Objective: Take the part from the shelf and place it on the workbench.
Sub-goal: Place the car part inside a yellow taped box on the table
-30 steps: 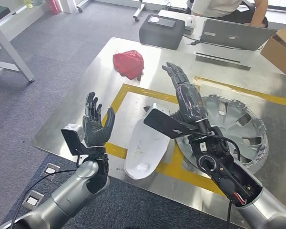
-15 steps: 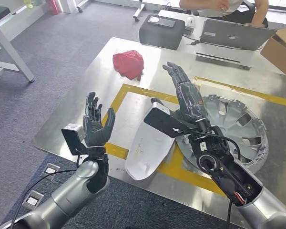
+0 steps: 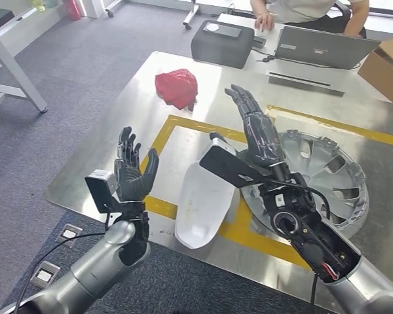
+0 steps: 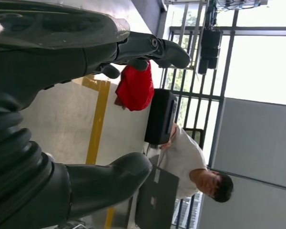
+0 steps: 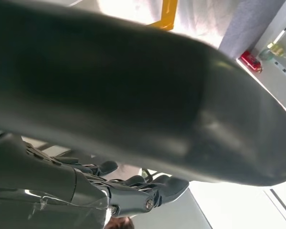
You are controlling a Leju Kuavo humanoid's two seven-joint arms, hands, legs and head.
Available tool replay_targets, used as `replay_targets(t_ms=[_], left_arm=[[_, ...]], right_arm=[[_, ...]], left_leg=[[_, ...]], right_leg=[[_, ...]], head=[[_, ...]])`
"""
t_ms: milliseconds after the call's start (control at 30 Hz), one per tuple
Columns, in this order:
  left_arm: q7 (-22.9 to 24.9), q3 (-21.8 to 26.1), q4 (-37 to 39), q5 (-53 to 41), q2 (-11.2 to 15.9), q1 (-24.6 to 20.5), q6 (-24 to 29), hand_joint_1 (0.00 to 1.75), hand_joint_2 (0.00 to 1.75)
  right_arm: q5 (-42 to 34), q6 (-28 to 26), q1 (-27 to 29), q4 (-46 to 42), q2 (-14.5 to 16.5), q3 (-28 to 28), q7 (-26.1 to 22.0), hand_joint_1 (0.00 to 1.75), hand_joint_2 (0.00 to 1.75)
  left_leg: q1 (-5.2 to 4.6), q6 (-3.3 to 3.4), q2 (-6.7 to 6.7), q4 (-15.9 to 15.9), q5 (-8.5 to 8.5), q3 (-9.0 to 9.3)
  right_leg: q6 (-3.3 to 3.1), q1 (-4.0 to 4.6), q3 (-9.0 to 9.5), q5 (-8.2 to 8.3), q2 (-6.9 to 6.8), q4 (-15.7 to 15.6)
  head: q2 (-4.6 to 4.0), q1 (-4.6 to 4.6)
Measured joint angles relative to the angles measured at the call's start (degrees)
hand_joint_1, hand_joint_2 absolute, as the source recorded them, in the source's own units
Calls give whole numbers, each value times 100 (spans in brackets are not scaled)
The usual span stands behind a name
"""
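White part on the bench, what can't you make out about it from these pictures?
- White part, head view: its far end is hidden behind the right hand and the black wrist plate.
- Contact with the wheel cover: hidden by the right arm.
- Right wrist view: a blurred dark thumb blocks the bench.

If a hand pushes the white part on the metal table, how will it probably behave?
The white part looks like a thin, curved moulded shell, so it is probably stiff and light for its size. Its rounded form may rock or tip when pressed on one edge. On the smooth metal workbench it would likely slide easily.
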Motion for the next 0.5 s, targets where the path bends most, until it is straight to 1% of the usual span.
replay_targets(t_ms=[67,267,500], left_arm=[[11,0,0,-91,0,10,45,0,0],[60,0,0,-149,0,46,52,0,0],[113,0,0,-284,-1,66,66,0,0]], right_arm=[[-49,-40,17,-37,0,-3,5,0,0],[-228,-240,191,-248,-5,-79,32,0,0],[-373,-390,751,-783,-113,-333,45,0,0]], left_leg=[[0,0,1,0,0,1],[2,0,4,0,0,5],[2,-1,7,0,-1,8]], right_leg=[[0,0,-1,0,0,0],[-1,0,-1,-1,2,0],[-4,0,-6,-3,2,-1]], head=[[0,0],[0,0],[0,-1]])
